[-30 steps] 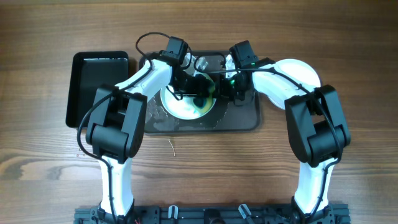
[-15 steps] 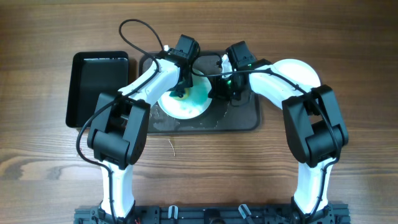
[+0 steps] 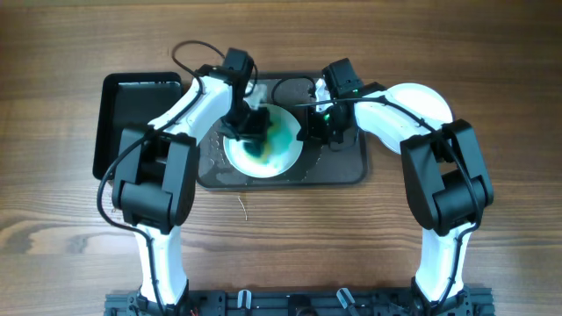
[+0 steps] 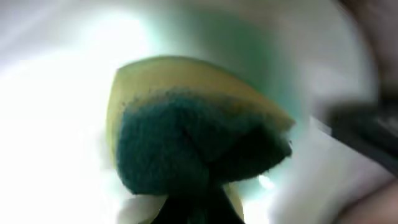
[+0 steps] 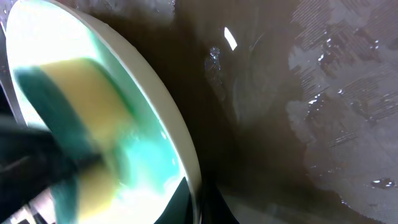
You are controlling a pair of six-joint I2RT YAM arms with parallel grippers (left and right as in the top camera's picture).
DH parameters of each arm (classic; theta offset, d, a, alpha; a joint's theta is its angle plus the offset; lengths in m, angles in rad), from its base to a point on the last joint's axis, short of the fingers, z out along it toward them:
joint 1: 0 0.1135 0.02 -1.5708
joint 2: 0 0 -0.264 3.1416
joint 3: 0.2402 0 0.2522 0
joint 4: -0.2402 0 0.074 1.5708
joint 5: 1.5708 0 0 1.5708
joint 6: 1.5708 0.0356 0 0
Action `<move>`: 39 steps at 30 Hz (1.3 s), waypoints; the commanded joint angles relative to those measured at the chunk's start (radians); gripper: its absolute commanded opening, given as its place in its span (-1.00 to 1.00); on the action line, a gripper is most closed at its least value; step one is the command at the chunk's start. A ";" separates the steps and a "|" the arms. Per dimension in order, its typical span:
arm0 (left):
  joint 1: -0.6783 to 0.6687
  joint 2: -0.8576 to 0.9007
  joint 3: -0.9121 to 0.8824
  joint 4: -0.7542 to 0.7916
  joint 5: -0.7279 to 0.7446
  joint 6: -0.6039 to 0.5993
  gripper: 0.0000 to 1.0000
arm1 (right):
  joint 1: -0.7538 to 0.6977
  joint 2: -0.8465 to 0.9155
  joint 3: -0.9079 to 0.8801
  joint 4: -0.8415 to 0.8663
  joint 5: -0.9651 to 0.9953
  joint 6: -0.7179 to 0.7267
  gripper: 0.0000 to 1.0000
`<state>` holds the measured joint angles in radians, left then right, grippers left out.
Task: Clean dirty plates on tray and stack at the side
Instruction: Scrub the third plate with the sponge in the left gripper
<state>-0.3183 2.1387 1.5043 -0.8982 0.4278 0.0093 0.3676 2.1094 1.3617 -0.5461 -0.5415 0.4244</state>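
On the tray (image 3: 344,168), at the middle of the counter (image 3: 492,53), one plate (image 3: 283,158) is carrying a teal smear (image 3: 262,151) across its centre; the left pincer (image 3: 249,125) is clamping a sponge (image 4: 193,143) tight and pressing it into the plate, while the right pincer (image 3: 313,125) is pinching shut on the plate's right rim. Cleaning is only under way, I judge; white plates are showing beside the tray, but stacking this one is waiting.

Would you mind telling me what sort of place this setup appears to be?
Probably a robot test bench staged for dishwashing: a wooden table, a wet grey tray holding a teal-smeared plate, a sponge in the left gripper.
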 commanded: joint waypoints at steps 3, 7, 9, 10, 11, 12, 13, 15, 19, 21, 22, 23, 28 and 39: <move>-0.034 0.052 -0.034 0.059 0.294 0.165 -0.92 | -0.002 -0.005 0.004 0.014 -0.029 0.005 -0.91; -0.027 0.052 -0.032 0.156 -0.007 -0.047 -0.92 | -0.002 -0.005 0.004 0.015 -0.028 0.005 -0.92; -0.026 0.051 -0.026 0.176 -0.265 -0.184 -0.92 | -0.002 -0.005 0.004 0.015 -0.028 0.004 -0.92; -0.026 0.051 -0.022 0.175 -0.399 -0.246 -0.92 | -0.002 -0.005 0.004 0.015 -0.028 0.005 -0.92; -0.026 0.051 -0.019 0.168 -0.536 -0.309 -0.92 | -0.002 -0.005 0.004 0.015 -0.028 0.005 -0.91; -0.026 0.051 -0.016 0.152 -0.698 -0.396 -0.92 | -0.002 -0.005 0.004 0.014 -0.028 0.004 -0.91; -0.026 0.050 -0.014 0.135 -0.806 -0.459 -0.92 | -0.002 -0.005 0.004 0.014 -0.028 0.005 -0.91; -0.026 0.049 -0.013 0.108 -0.915 -0.497 -0.92 | -0.002 -0.005 0.004 0.014 -0.028 0.004 -0.91; -0.027 0.049 -0.014 0.055 -0.941 -0.499 -0.92 | -0.002 -0.005 0.004 0.016 -0.028 0.005 -0.91; -0.036 0.049 -0.014 0.026 -0.934 -0.519 -0.92 | -0.002 -0.005 0.004 0.018 -0.028 0.005 -0.91; -0.041 0.049 -0.014 0.017 -0.916 -0.519 -0.92 | -0.002 -0.005 0.004 0.018 -0.028 0.005 -0.91; -0.050 0.049 -0.014 0.009 -0.869 -0.513 -0.92 | -0.002 -0.005 0.004 0.017 -0.028 0.005 -0.91; -0.080 0.049 -0.014 0.001 -0.278 -0.145 -0.92 | -0.002 -0.005 0.004 0.016 -0.029 0.005 -0.91; -0.089 0.049 -0.014 0.116 0.227 0.084 -0.92 | -0.002 -0.005 0.004 0.014 -0.029 0.004 -0.91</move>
<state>-0.3725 2.1418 1.5150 -0.8230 0.3893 0.0132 0.3504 2.1094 1.3617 -0.5449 -0.5381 0.4400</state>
